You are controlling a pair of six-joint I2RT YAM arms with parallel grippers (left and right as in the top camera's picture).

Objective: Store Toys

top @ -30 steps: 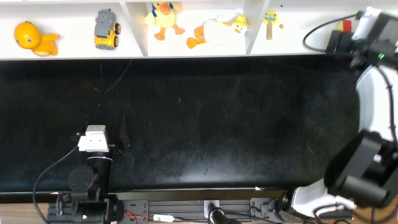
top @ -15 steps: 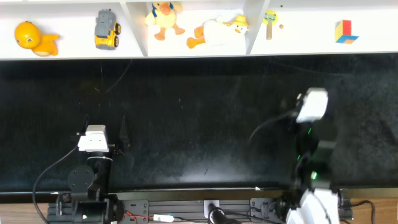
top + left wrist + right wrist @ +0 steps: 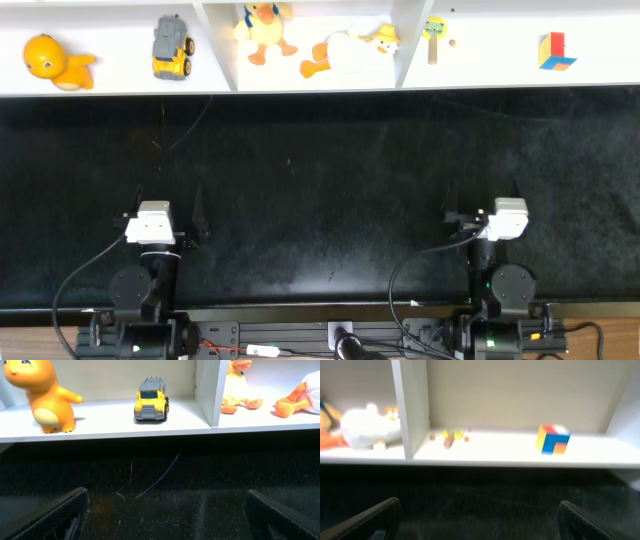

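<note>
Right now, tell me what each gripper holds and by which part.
Nothing is held. The left gripper and the right gripper both have their fingers open over the black mat, with nothing between them.

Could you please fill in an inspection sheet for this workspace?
Surface: black mat, faint thin marks.
Job's things: orange round figure and yellow toy truck in the left compartment of the white shelf; yellow plush duck and white plush toy in the middle; small yellow wooden toy and multicoloured cube in the right.
Clutter: nothing seen.
Grippers: left gripper and right gripper open, empty, over the mat near their bases.
Cables: a black cable loops from each wrist to its base.
Surroundings: nothing seen.
</note>
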